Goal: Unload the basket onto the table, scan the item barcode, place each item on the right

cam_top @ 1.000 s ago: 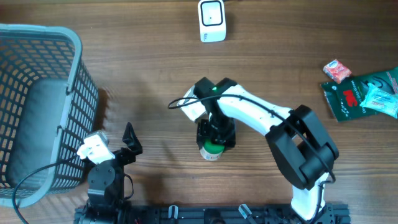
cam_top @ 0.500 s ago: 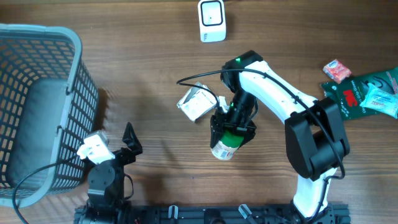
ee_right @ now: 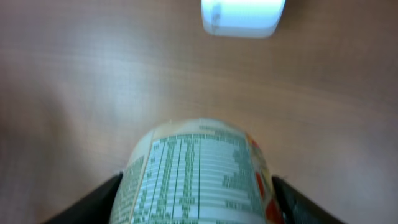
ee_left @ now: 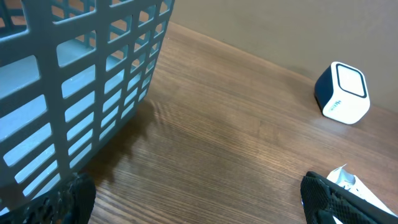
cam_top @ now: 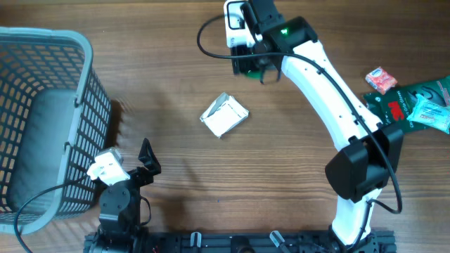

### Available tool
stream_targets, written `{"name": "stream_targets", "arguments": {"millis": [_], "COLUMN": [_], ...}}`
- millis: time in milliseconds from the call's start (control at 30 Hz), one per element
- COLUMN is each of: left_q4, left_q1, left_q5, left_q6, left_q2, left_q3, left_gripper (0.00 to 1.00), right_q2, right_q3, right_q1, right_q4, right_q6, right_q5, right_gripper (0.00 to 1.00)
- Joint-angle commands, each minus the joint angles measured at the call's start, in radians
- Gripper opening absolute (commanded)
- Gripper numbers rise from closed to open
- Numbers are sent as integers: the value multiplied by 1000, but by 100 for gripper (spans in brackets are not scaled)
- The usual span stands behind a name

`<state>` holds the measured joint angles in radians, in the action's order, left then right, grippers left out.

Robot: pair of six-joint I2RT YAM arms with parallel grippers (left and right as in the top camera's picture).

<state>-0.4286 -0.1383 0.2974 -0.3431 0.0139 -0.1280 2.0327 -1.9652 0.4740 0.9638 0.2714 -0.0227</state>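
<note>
A round container [ee_right: 196,177] with a printed nutrition label and a red-and-white side sits between the fingers of my right gripper [ee_right: 199,202], which is shut on it. It hangs just in front of the white barcode scanner [ee_right: 242,15]. From overhead, the right gripper [cam_top: 247,63] is right below the scanner [cam_top: 239,21] at the table's far edge, and the container is mostly hidden under it. My left gripper [cam_top: 144,158] rests open near the front left, nothing between its fingers [ee_left: 329,196].
A grey mesh basket [cam_top: 42,105] stands at the left, close to the left gripper. A white packet [cam_top: 223,114] lies mid-table. Green and pale packets [cam_top: 411,105] and a pink one [cam_top: 380,79] lie at the right edge.
The right arm has carried the container from the middle of the table up to the scanner at the far edge. The white packet stays where it lay. The left arm has not moved.
</note>
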Motion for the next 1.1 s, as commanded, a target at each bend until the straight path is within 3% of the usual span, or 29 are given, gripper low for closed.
{"name": "stream_targets", "arguments": {"millis": [0, 167, 333, 533, 600, 800, 1067], "left_q4": [2, 2, 2, 2, 2, 2, 2], "left_q1": [-1, -1, -1, -1, -1, -1, -1], "left_q5": [6, 6, 6, 6, 6, 6, 6], "left_q6": [-6, -6, -5, -6, -5, -5, -6], "left_q2": [-7, -7, -7, -7, -7, -7, -7], "left_q3": [2, 2, 2, 2, 2, 2, 2], "left_gripper": [100, 100, 100, 100, 100, 100, 100], "right_q2": [43, 180, 282, 333, 326, 227, 195], "right_q3": [-6, -6, -6, -6, -6, -6, -6], "right_q1": [-2, -2, -3, -16, -38, -161, -566], "right_q4": [-146, -465, -818, -987, -960, -668, -327], "right_q6": [-37, -184, -219, -193, -167, -79, -60], "right_q5": [-145, -247, -302, -321, -328, -335, -275], "right_gripper": [57, 56, 60, 61, 60, 59, 60]}}
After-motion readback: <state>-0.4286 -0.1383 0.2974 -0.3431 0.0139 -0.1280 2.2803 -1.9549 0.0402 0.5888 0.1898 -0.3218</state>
